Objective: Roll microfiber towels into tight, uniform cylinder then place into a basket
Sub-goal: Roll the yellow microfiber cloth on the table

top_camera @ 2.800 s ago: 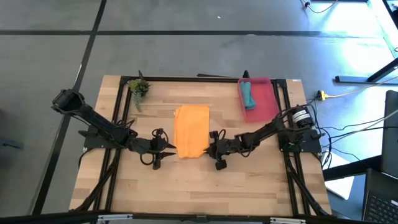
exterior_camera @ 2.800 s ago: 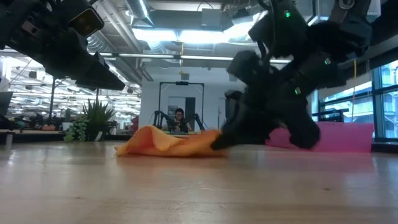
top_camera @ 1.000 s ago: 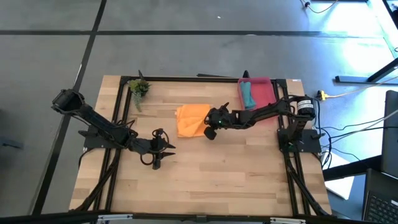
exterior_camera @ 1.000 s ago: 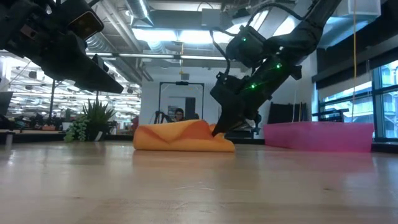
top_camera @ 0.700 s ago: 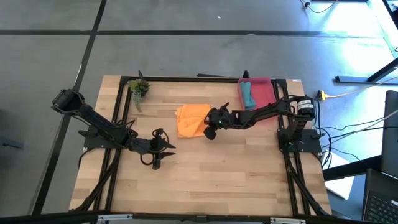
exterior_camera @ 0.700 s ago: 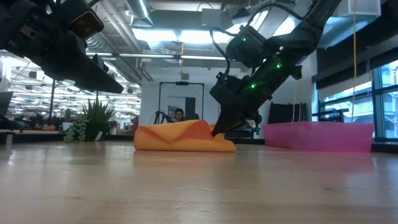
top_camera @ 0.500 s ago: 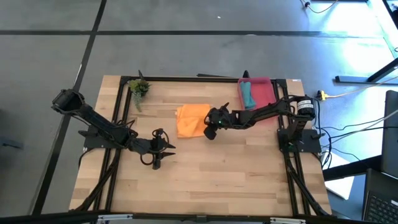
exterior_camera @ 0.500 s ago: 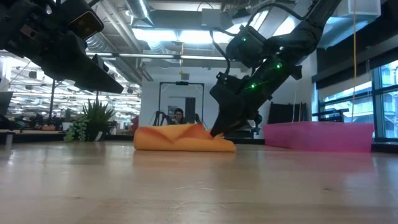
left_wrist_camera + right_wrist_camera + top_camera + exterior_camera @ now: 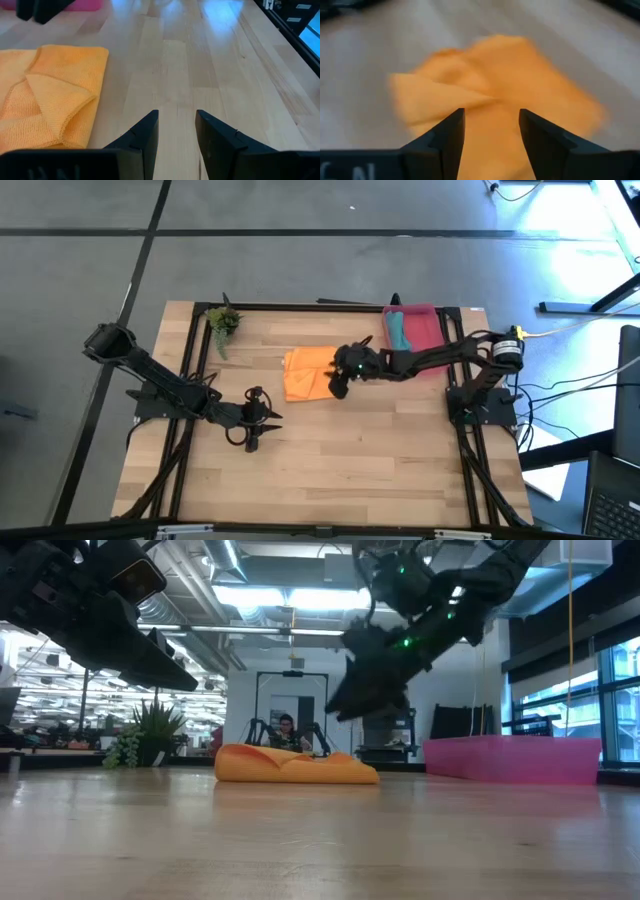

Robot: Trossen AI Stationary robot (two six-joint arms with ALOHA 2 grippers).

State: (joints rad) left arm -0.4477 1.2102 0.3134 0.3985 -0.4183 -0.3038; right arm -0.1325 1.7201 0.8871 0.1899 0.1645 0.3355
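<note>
The orange towel (image 9: pixel 308 373) lies folded over into a rough rectangle on the table's far middle; it also shows in the low view (image 9: pixel 295 765), the left wrist view (image 9: pixel 47 95) and the right wrist view (image 9: pixel 500 85). My right gripper (image 9: pixel 338 383) hangs open just above the towel's right end (image 9: pixel 340 712), touching nothing. My left gripper (image 9: pixel 254 427) is open and empty, low over the table to the near left of the towel (image 9: pixel 177 130). The teal towel (image 9: pixel 397 330) lies rolled in the red-pink basket (image 9: pixel 425 330) at the far right.
A small green plant (image 9: pixel 223 320) stands at the far left corner. The black frame rails (image 9: pixel 190 380) run along the table's left, right and far edges. Bare wood (image 9: pixel 350 470) fills the near half. A person (image 9: pixel 288 728) sits far behind the table.
My right gripper has let go of the orange towel's right end and risen clear of it, shifting slightly toward the far edge. The part of the towel it held up has sunk, and the towel now lies lower and flatter. My left arm has kept still.
</note>
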